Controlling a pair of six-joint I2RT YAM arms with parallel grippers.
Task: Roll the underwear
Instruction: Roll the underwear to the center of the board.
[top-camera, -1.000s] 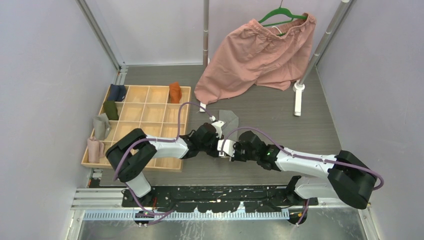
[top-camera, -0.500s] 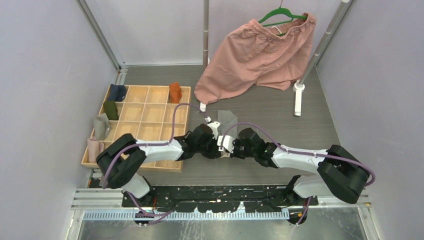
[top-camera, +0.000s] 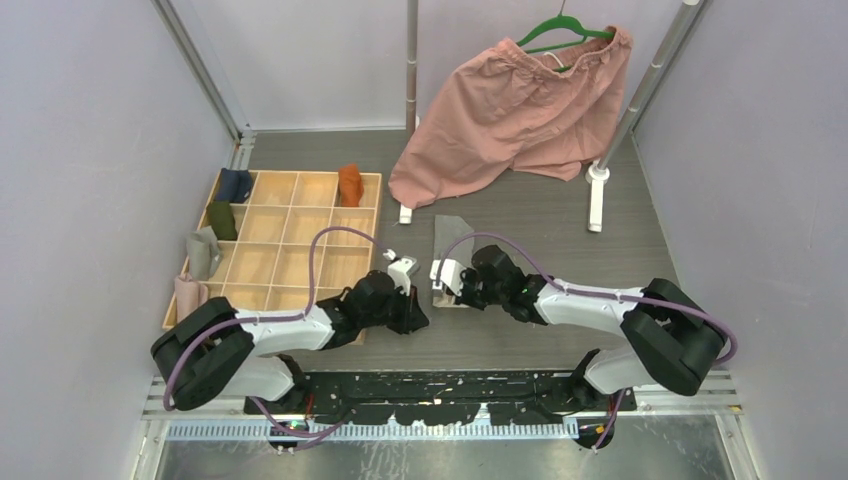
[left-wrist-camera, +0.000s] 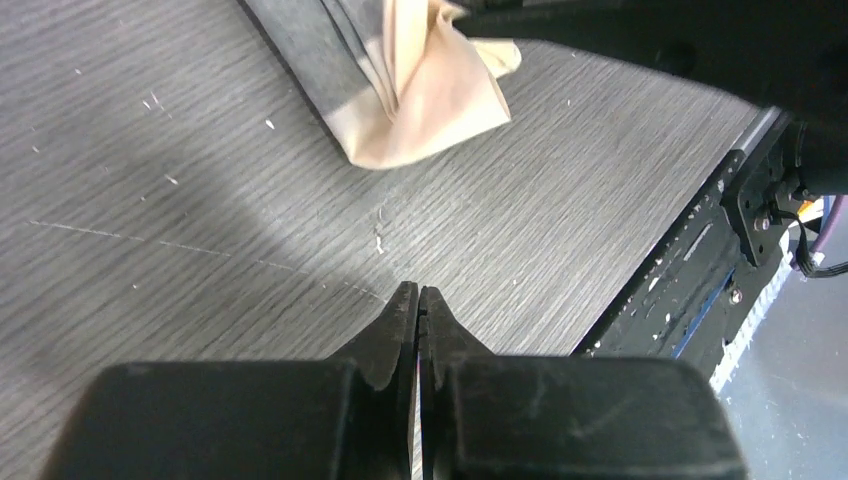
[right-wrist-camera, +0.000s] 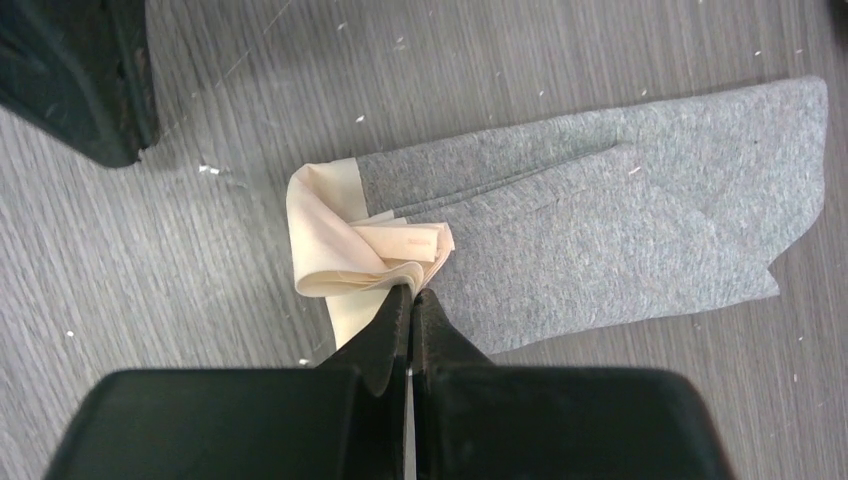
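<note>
A: Listing from above: grey soft cloth underwear with cream-white trim (top-camera: 452, 232), lying mostly flat on grey woodgrain desk (top-camera: 560, 250), mid-desk before the arms.
B: Left wrist: left pincer (left-wrist-camera: 418, 296) fully closed, empty, hovering near the trim.
A: Right wrist: right pincer (right-wrist-camera: 410, 296) closed, nipping bunched trim, probably to start the roll.

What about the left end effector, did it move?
Yes: the left end effector slid left and nearer, away from the grey underwear toward the wooden tray's corner.

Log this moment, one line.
left gripper: shut, empty | right gripper: shut on bunched end of cream-trimmed grey cloth underwear | roll: not done
</note>
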